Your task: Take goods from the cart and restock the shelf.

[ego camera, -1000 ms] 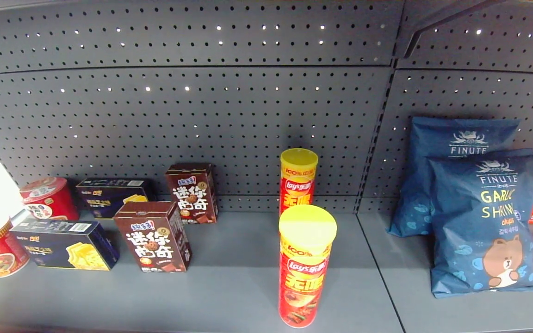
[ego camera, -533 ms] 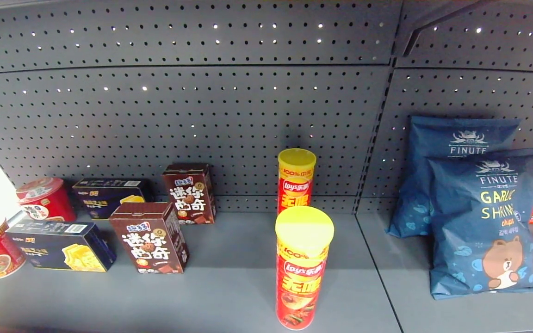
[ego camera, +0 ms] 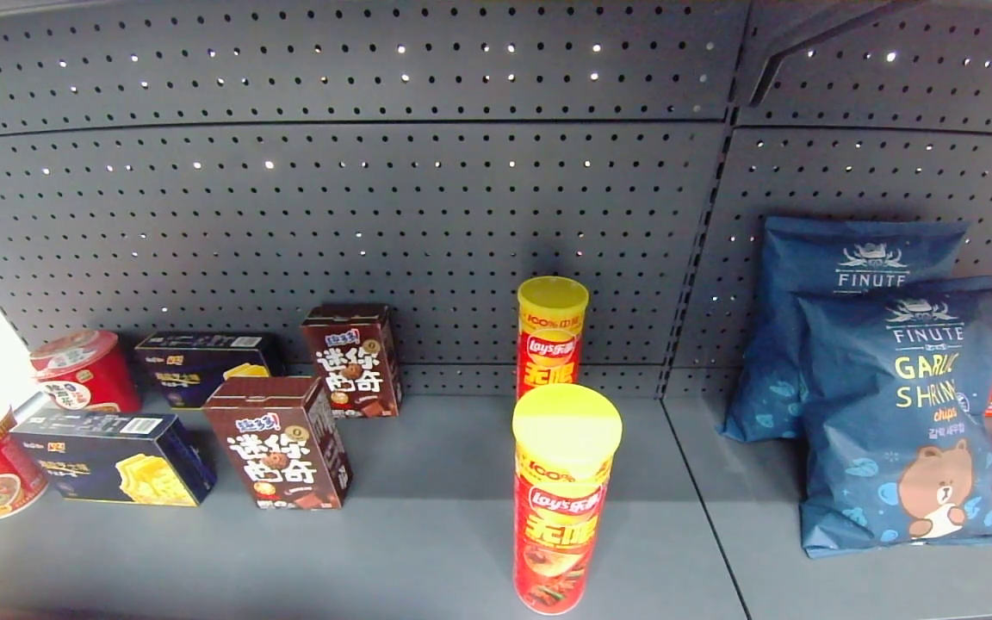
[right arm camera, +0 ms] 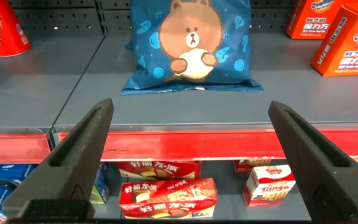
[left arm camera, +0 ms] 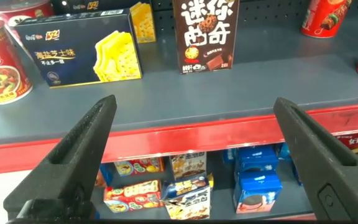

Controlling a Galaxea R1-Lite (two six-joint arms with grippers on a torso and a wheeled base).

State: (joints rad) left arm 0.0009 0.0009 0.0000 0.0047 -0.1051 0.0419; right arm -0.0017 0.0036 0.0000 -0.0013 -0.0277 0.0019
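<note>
Both hands free, so we judge we're between items. Left hand [left arm camera: 194,102] and right hand [right arm camera: 191,106] hang spread wide, gripping nothing, just short of the grey metal shelf [ego camera: 444,534]. Next move, in our view: turn to the cart, take another pack, bring it to a bare patch of shelf.

Landmark: front tall red chip tube with yellow lid [ego camera: 565,499]. Counts from there:
- Chip tubes 2, second tube [ego camera: 552,336] straight behind it.
- To its left: brown cookie boxes [ego camera: 281,443] 2, dark blue cracker boxes [ego camera: 117,456] 2, red noodle cups [ego camera: 87,370] 2.
- To its right: blue chip bags [ego camera: 901,413] 2, one behind the other; past them orange boxes [right arm camera: 347,40], at least 2.
- Behind everything, grey pegboard back panel [ego camera: 375,215].
</note>
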